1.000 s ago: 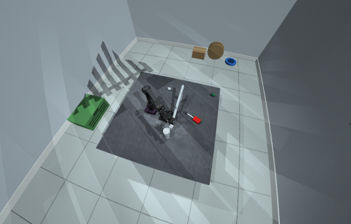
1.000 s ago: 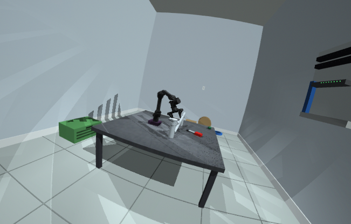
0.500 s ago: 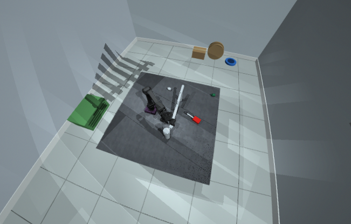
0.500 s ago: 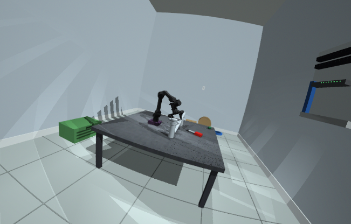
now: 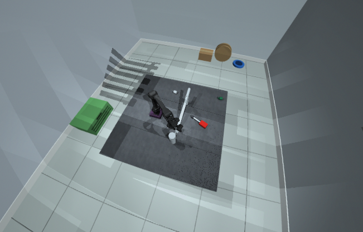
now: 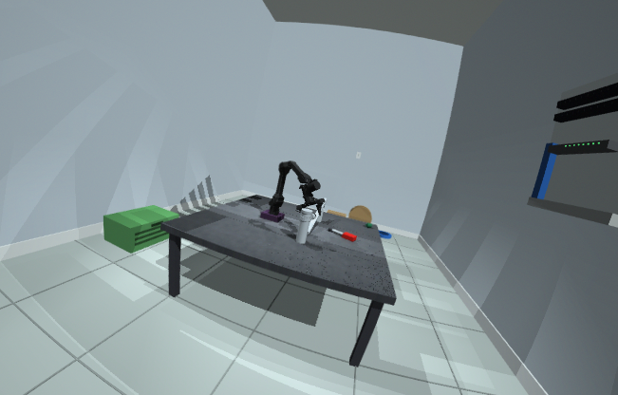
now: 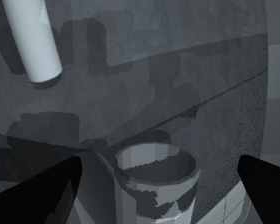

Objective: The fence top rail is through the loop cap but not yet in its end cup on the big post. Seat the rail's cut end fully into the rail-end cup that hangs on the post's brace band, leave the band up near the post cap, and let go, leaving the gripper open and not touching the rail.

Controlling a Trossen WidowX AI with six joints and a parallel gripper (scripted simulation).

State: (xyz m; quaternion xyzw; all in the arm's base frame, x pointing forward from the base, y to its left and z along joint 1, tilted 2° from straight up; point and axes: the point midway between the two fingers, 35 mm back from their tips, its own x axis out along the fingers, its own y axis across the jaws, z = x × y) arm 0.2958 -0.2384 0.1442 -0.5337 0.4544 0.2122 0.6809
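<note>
1. The tabletop (image 6: 252,240) is dark grey and stands on dark legs over a pale tiled floor (image 6: 81,313).
2. A green box (image 5: 92,115) sits on the floor just beside the tabletop's edge. A brown box (image 5: 205,54), a round brown disc (image 5: 222,52) and a blue ring (image 5: 238,63) lie on the floor near the far wall.
3. The black arm (image 5: 159,107) rises from a purple base (image 5: 155,114) on the tabletop and reaches down toward the big post (image 5: 172,138).
4. The white rail (image 5: 183,106) runs across the tabletop, passing a smaller post (image 5: 186,100) near its far end. Its cut end (image 7: 44,72) lies near the big post but apart from the cup (image 7: 153,172); it is not seated.
5. The big post stands upright on the tabletop. In the wrist view the open-topped cup appears below the camera, between the two fingers.
6. The tool (image 7: 157,183) is spread fully wide and holds nothing. Its dark fingers show at the lower corners of the wrist view, clear of the rail.
7. A red-handled screwdriver (image 5: 200,121) lies on the tabletop, beside the rail. A small green item (image 5: 220,98) and a small white item (image 5: 174,91) lie farther off.
</note>
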